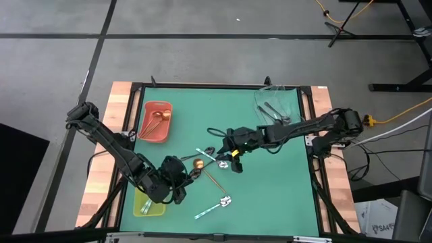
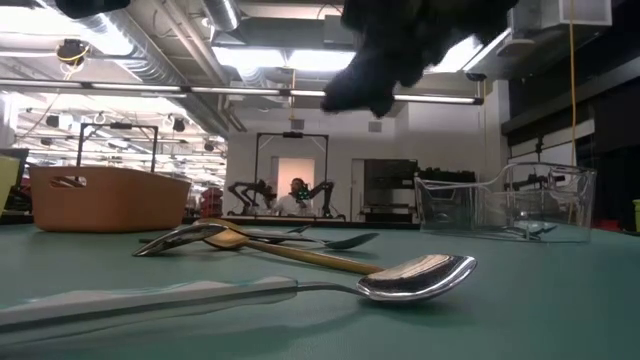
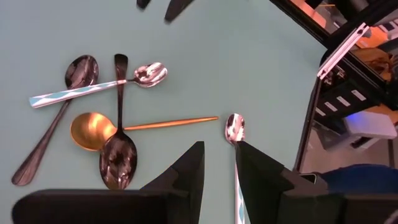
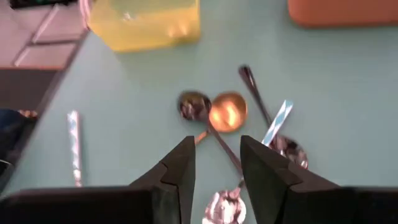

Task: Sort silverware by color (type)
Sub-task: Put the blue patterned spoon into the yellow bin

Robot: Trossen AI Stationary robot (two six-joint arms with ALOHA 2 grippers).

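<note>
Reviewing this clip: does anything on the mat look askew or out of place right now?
Yes. Mid-mat, a small heap of spoons lies crossed: two black ones, a gold one and a mint-handled one overlapping at odd angles. Another mint-handled spoon lies apart, nearer the front edge. Nothing looks spilled or damaged.

Two dark, jointed arms — matte black links with bulky elbows — end in the left gripper (image 3: 217, 171) and right gripper (image 4: 214, 165), angular black fingers.

Crossed spoons (image 1: 206, 160) clutter the middle of the green surface (image 1: 270, 196), hemmed by the left tool (image 1: 181, 177) and right tool (image 1: 226, 145); the stretch toward the right edge lies open.
</note>
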